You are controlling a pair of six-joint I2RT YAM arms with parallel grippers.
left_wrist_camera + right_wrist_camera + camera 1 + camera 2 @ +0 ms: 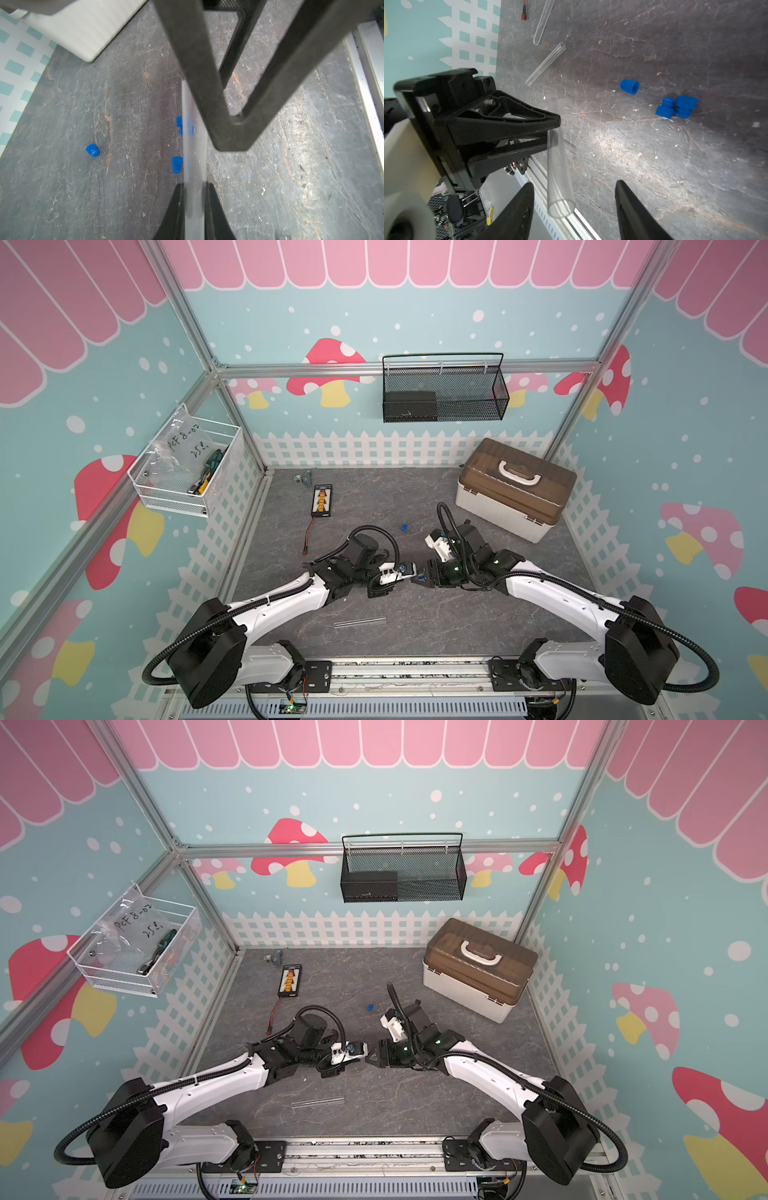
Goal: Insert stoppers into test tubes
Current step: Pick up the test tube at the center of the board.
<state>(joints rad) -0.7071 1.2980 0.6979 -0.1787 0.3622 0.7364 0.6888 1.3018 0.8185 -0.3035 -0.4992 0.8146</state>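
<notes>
My left gripper (193,185) is shut on a clear test tube (194,145), which sticks out past its fingertips. The tube's open mouth (560,205) lies between the fingers of my right gripper (574,185), which stands open and holds nothing; neither finger touches the tube. In both top views the two grippers (411,571) (371,1057) meet tip to tip at mid table. Four blue stoppers (630,86) (665,108) (686,106) lie on the grey table. Two more tubes (545,64) (543,22) lie flat beyond them, and another (359,621) lies near the front.
A white box with a brown lid (515,489) stands at the back right. A black charger board (322,499) with a red lead lies at the back left. A metal rail (407,672) runs along the front edge. Wire baskets (442,391) hang on the walls.
</notes>
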